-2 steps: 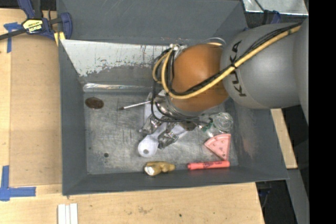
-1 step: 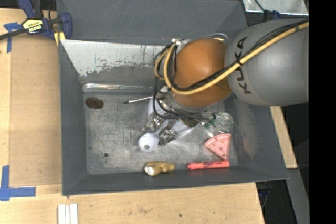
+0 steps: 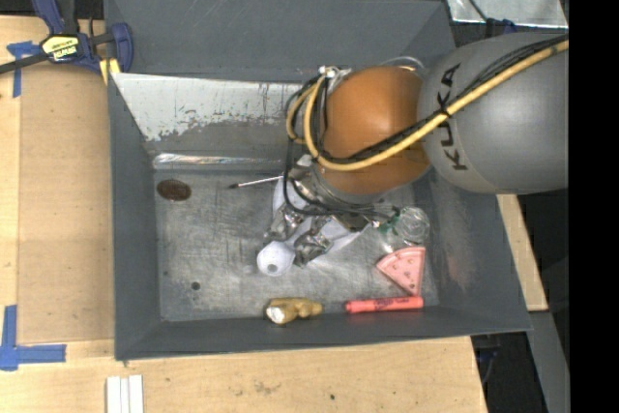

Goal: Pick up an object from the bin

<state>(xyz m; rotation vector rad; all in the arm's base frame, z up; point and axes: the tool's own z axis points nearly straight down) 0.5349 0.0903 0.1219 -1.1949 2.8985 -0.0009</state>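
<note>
Claw [image 3: 301, 237] hangs low at mid-bin [image 3: 135, 237], over a pale sheet [image 3: 340, 232], a white bulb [image 3: 274, 258] just beside it — probably the handiest pick. Apart or together — I cannot tell; the orange cover [image 3: 372, 126] hides much.

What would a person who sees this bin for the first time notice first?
The arm's orange cover sits over the middle of the bin, with the gripper low beneath it, beside a white bulb-shaped thing. Bright on the bin's floor are a pink wedge at the right and a red pen along the near wall. A brown disc lies alone at the left.
</note>
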